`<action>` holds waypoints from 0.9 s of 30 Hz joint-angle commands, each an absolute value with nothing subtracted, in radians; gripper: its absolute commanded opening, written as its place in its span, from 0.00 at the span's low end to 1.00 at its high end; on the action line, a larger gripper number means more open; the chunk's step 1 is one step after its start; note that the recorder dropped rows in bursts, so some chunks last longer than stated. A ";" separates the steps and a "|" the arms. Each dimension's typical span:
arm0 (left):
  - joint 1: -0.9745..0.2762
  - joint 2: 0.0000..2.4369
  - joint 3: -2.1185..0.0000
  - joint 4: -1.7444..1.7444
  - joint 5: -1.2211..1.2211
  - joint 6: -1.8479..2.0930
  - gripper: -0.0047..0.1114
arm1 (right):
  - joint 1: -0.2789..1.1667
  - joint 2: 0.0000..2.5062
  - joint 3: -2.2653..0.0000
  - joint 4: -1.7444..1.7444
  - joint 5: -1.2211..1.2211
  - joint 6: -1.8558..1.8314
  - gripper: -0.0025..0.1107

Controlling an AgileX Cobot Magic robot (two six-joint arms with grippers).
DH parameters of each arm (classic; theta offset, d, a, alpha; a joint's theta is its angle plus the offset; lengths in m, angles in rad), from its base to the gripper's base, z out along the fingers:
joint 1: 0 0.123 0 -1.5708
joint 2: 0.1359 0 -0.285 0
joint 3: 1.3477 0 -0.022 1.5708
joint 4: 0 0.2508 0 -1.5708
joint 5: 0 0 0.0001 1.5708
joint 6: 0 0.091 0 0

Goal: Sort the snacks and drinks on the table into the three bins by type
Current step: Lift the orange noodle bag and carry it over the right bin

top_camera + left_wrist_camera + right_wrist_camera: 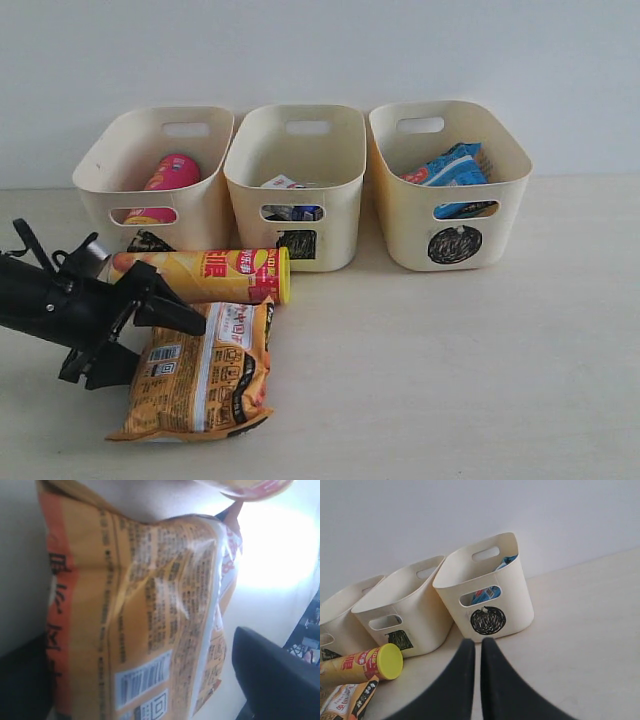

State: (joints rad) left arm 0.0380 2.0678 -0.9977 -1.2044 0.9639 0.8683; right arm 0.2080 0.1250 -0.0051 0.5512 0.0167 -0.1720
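The orange-tan bag [205, 375] lies flat at the front left of the table [450, 370]. My left gripper [140, 340] is open at the bag's left edge. In the left wrist view the bag [150, 605] fills the space between the fingers [270, 675]. Just behind it the yellow-and-red tube [205, 275] lies on its side. The pink tube [172, 172] is in the left bin [100, 170], a white-and-blue carton [285, 183] is in the middle bin [340, 200], and the blue bag [452, 168] is in the right bin [400, 220]. My right gripper [477, 642] is shut on nothing, above the table.
The three bins stand in a row against the pale back wall. The circle-marked bin [515, 595] stands well beyond the right gripper's fingertips. The tube's yellow lid [387, 661] points to the right. Bare table lies right of the bag.
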 commanded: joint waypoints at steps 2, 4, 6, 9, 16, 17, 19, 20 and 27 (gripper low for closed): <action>-0.020 2.087 -0.991 -1.171 0.856 0.932 0.68 | 0.209 0.129 0.000 0.545 0.007 -0.173 0.03; -0.024 2.087 -0.991 -1.171 0.834 0.939 0.55 | 0.209 0.129 0.000 0.545 0.007 -0.173 0.03; -0.024 2.087 -0.991 -1.171 0.834 0.953 0.41 | 0.209 0.129 0.000 0.545 0.007 -0.173 0.03; -0.017 2.087 -0.991 -1.169 0.834 0.955 0.17 | 0.209 0.129 0.000 0.545 0.000 -0.173 0.03; 0.005 2.026 -0.991 -1.178 0.838 0.942 0.08 | 0.209 0.129 0.000 0.545 0.000 -0.173 0.03; 0.007 2.006 -0.991 -1.176 0.838 0.943 0.08 | 0.209 0.129 0.000 0.545 0.000 -0.173 0.03; 0.008 1.965 -0.991 -1.163 0.838 0.943 0.08 | 0.209 0.129 0.000 0.545 0.000 -0.173 0.03; 0.008 1.946 -0.991 -1.154 0.841 0.943 0.08 | 0.209 0.129 0.000 0.545 0.000 -0.173 0.03; 0.008 1.844 -0.991 -1.141 0.898 0.936 0.08 | 0.209 0.129 0.000 0.545 0.000 -0.173 0.03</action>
State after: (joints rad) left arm 0.0058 1.8874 -0.9940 -1.1409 0.8549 0.9362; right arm 0.2080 0.1250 -0.0051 0.5512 0.0128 -0.1720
